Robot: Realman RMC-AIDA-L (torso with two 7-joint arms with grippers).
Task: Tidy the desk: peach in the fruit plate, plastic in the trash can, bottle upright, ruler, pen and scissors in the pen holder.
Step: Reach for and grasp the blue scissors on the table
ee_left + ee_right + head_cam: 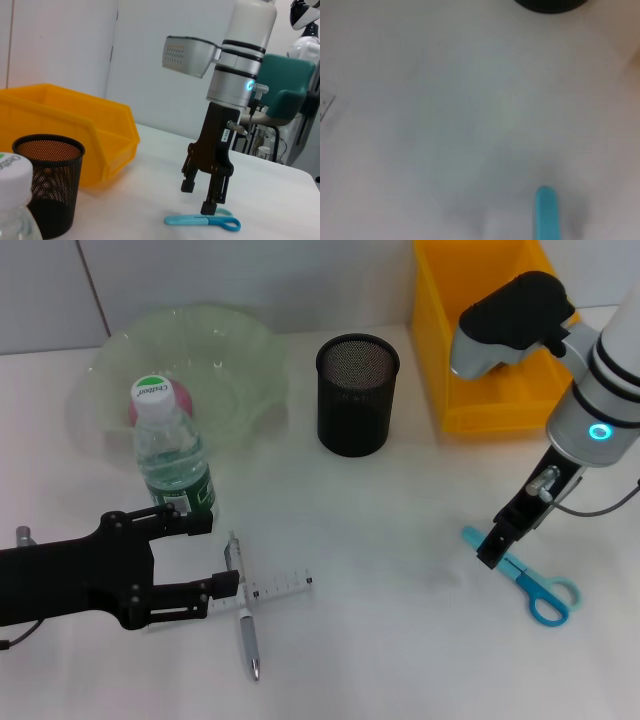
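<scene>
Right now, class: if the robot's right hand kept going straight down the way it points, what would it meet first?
The blue scissors lying flat on the table. The right hand hangs open just above their blade end, fingers either side, though the exact alignment in depth is uncertain.

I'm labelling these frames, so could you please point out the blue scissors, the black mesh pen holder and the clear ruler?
Blue scissors [524, 578]: head view, blades.
Black mesh pen holder [356, 410]: head view, side wall.
Clear ruler [276, 589]: head view, middle.
</scene>
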